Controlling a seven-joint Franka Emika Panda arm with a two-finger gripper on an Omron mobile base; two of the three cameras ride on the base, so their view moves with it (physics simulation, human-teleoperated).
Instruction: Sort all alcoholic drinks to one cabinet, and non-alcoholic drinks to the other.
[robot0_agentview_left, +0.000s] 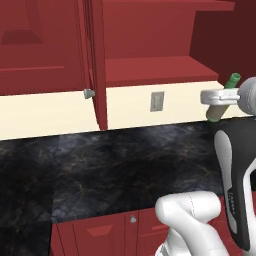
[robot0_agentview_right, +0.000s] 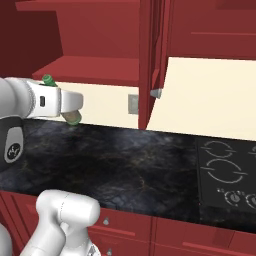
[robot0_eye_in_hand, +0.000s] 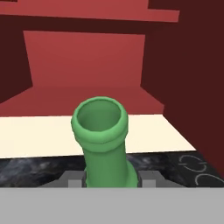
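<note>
My gripper (robot0_agentview_left: 216, 97) is shut on one of the alcoholic drinks, a slim green glass bottle (robot0_agentview_left: 221, 98). It hangs tilted above the right end of the counter, neck up and away from the cabinet. From the right base view the bottle (robot0_agentview_right: 73, 118) pokes out above and below the white hand (robot0_agentview_right: 69, 103). In the hand view its open green neck (robot0_eye_in_hand: 101, 139) rises between the fingertips (robot0_eye_in_hand: 148, 177), tipped back toward the camera. The non-alcoholic drinks are out of view.
The open red cabinet has a bare lower shelf (robot0_agentview_left: 155, 70) and its door (robot0_agentview_left: 97, 65) swung out with a knob (robot0_agentview_left: 89, 93). Below lie the black marble counter (robot0_agentview_left: 115, 165), a wall outlet (robot0_agentview_left: 157, 101) and a stove top (robot0_agentview_right: 225, 172) at the right.
</note>
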